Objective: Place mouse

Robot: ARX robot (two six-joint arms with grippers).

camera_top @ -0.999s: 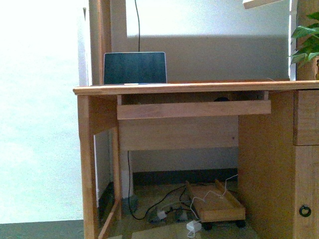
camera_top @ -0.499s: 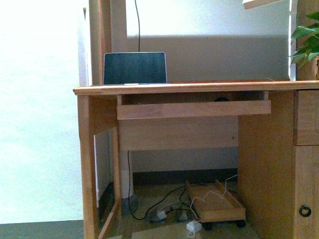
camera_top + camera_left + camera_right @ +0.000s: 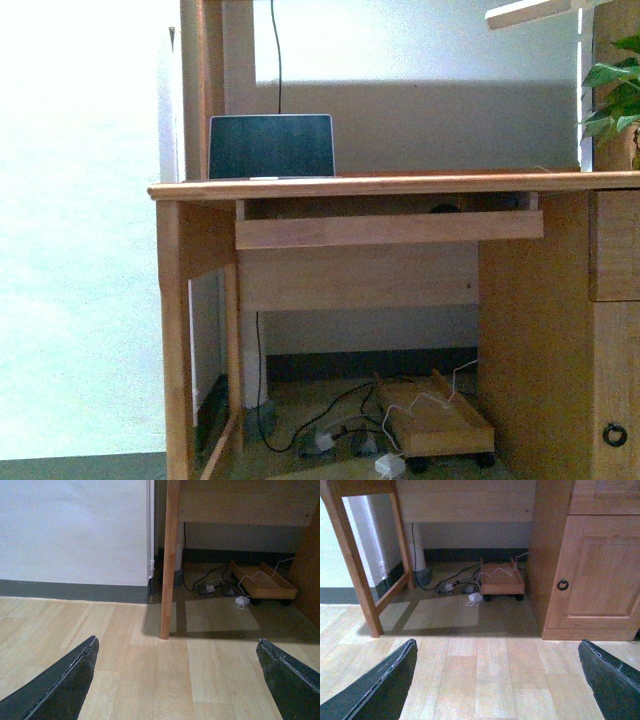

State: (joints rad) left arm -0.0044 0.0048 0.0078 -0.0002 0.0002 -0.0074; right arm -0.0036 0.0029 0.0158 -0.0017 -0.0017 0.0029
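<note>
The room's pretty plain: pale plank floor [image 3: 150, 680], light wall [image 3: 75, 530] with a dark skirting board [image 3: 70, 590], and a pine desk [image 3: 380, 185] standing against it.

The left pincer [image 3: 177, 641] hangs low over the floor, its two dark fingers [image 3: 65, 680] spread wide with nothing between them. Ahead of it stands the desk's front leg [image 3: 169, 560], planted on the planks. Further back a dark cable [image 3: 184, 555] drops down along the wall.

The right pincer [image 3: 497, 643] is the same story: fingers [image 3: 615, 685] splayed wide, empty, just floor underneath. Beyond it, under the desk, sits a little wooden trolley [image 3: 502, 580] on dark wheels, with a white plug [image 3: 475, 598] on the floor just beside it. Next to the trolley is the desk's cupboard door [image 3: 600, 575] with a ring handle [image 3: 563, 585].

In the front view, a pull-out shelf [image 3: 390, 228] hangs right under the desktop, and the mouse [image 3: 443, 209] is on it. Only a small dark hump of it shows, peeking through the gap between the shelf's front board and the desktop, over towards the robot's right and well above both pincers.

On the desktop towards the left stands a laptop [image 3: 271, 146] with a dark screen, and a thin cord [image 3: 277, 50] runs up the wall behind it. A leafy plant [image 3: 615, 95] pokes in at the far right edge.
</note>
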